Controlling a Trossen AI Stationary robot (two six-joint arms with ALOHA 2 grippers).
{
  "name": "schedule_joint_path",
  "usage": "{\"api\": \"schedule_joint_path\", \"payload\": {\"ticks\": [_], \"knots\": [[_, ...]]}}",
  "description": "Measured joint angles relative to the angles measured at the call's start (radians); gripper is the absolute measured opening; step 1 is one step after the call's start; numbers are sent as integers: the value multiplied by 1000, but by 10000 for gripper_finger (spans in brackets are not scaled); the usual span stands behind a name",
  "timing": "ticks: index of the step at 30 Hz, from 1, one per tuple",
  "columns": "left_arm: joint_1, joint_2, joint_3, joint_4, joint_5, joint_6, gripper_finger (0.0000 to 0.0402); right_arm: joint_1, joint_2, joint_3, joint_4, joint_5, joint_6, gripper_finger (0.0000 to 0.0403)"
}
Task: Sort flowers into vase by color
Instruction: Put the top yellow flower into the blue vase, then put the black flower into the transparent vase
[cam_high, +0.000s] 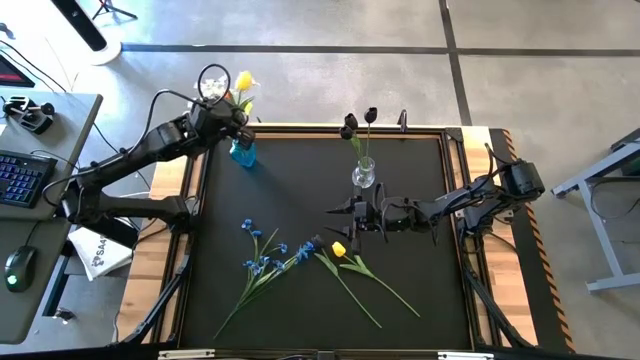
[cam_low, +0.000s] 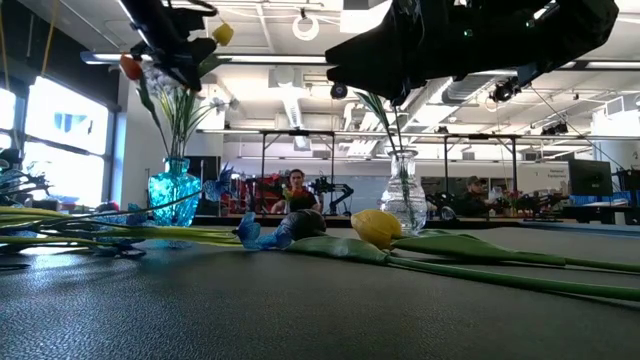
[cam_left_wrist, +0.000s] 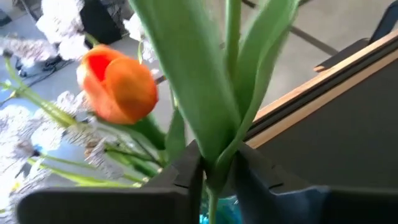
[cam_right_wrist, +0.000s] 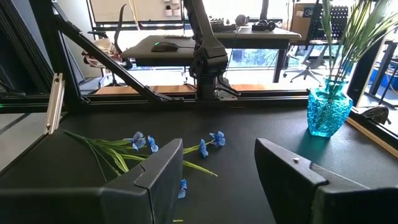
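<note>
My left gripper (cam_high: 228, 118) is at the table's far left corner, above the blue glass vase (cam_high: 243, 153), shut on a leafy green tulip stem. A yellow tulip head (cam_high: 244, 80) shows just beyond it. An orange-red tulip (cam_left_wrist: 118, 84) and white sprays (cam_high: 212, 85) stand in that vase. My right gripper (cam_high: 345, 214) hovers open near the clear vase (cam_high: 364, 176), which holds two dark tulips (cam_high: 371, 114). Blue sprays (cam_high: 265, 256), a yellow tulip (cam_high: 339, 250) and a dark tulip (cam_low: 305, 222) lie flat on the mat. My left gripper pinches the tulip's stem, with its broad leaves (cam_left_wrist: 214, 165) bunched around it, between its two fingers (cam_left_wrist: 180, 177). The fingers lie across the stem. The stem stands roughly upright and runs down below the fingers toward the blue vase's mouth (cam_left_wrist: 219, 218). The bloom is outside the wrist view.
The black mat (cam_high: 300, 190) has a raised wooden frame (cam_high: 470, 200) around it. The flowers lying on it fill its near middle, with bare mat between the two vases. A desk with a keyboard (cam_high: 22, 178) stands left of the table. People sit far off in the room (cam_low: 296, 190).
</note>
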Motion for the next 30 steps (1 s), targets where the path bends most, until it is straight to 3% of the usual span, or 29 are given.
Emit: {"api": "schedule_joint_path", "payload": {"ticks": [9,14,18,24,30], "knots": [[33,-1,64,-45,5,-7,159,0,0,0,0,0,0,196],[25,-16,145,-61,35,-1,174,0,0,0,1,0,0,196],[1,-40,193,-67,146,1,173,0,0,0,1,0,0,196],[-124,-83,204,34,364,44,172,0,0,0,0,0,0,196],[-368,-68,192,146,378,105,172,0,0,0,-4,0,0,196]]}}
